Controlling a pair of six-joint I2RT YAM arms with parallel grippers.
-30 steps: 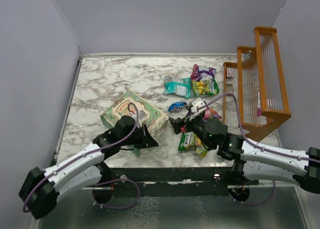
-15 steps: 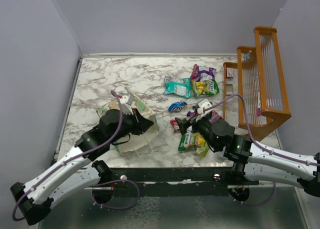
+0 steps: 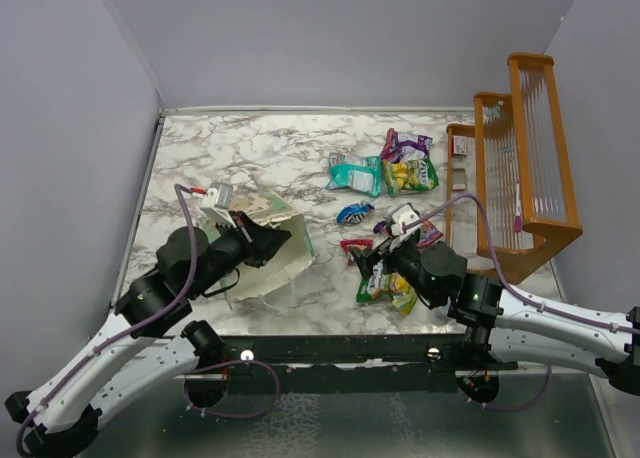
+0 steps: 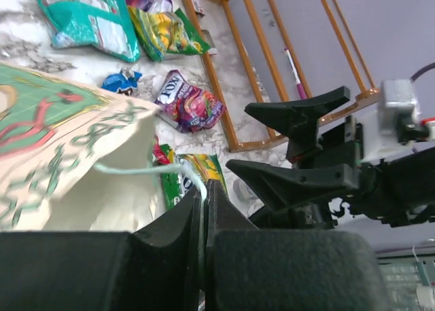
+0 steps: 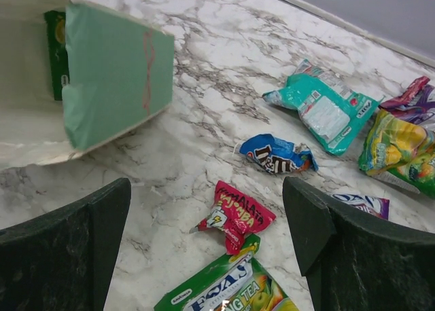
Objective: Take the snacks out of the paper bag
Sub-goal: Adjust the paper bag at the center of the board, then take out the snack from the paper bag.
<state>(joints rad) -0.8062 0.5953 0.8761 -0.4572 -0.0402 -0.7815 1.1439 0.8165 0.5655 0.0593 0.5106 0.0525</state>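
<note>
The left gripper has its fingers pressed together on the thin white string handle of the paper bag. In the top view the bag sits left of centre, tipped on its side. Its open mouth and white inside are turned toward the right of the frame, and the left gripper is at its upper edge. In the right wrist view the paper bag fills the upper left, and a dark green printed packet shows inside it against the back wall. The right gripper is just right of the bag's mouth with its fingers spread wide and nothing between them. From its own camera the right gripper frames a red packet lying on the marble table, apart from both fingers. Below that packet, at the bottom edge, lies a green tea packet. Further up are a crumpled blue packet and a teal packet. A yellow-green packet and a purple packet lie at the right edge. In the top view these loose snacks are scattered right of centre, between the bag and the wooden rack at the right edge. A purple-pink packet lies near the rack's foot in the left wrist view.
</note>
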